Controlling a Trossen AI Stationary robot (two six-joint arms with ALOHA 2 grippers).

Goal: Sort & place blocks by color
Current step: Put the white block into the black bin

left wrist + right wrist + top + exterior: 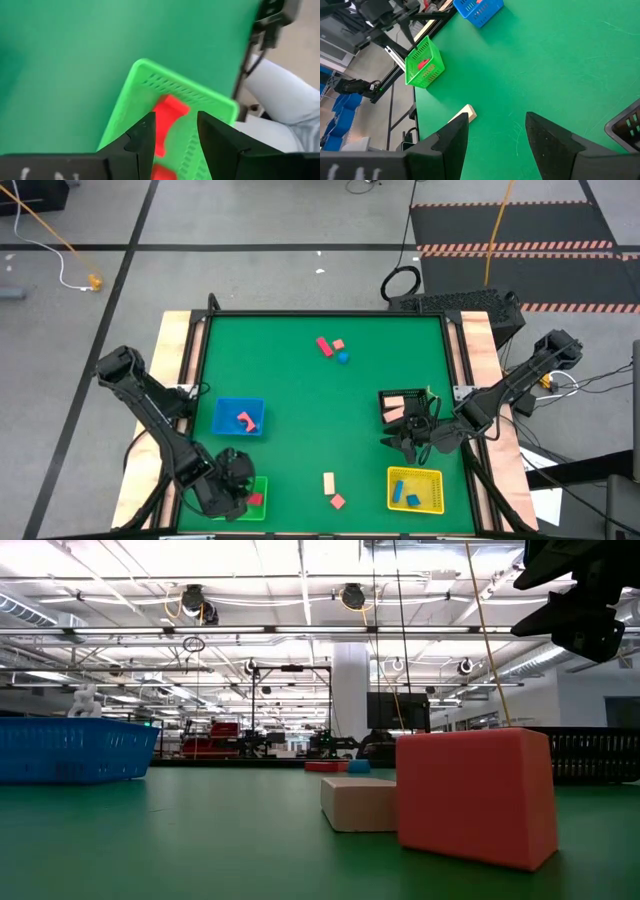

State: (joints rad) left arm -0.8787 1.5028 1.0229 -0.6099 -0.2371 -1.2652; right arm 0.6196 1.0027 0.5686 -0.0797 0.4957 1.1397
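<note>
My left gripper (236, 486) (175, 135) hangs open over the green tray (254, 498), touching nothing. Red blocks (167, 119) lie in that tray, below the gap between the fingers. My right gripper (405, 438) (497, 131) is open above the table, just near of the black tray (404, 406) that holds salmon-pink blocks. A cream bar (328, 482) (360, 802) and a salmon-pink cube (337, 501) (475, 795) lie flat by the near edge. A red bar (324, 346), a salmon-pink cube (338, 343) and a blue block (343, 357) lie toward the far edge.
The blue tray (238, 416) (75, 750) holds a pink-red piece. The yellow tray (415, 488) holds blue blocks and sits just near of my right gripper. Bare green table lies between the trays. A wooden rim (175, 370) runs along both sides.
</note>
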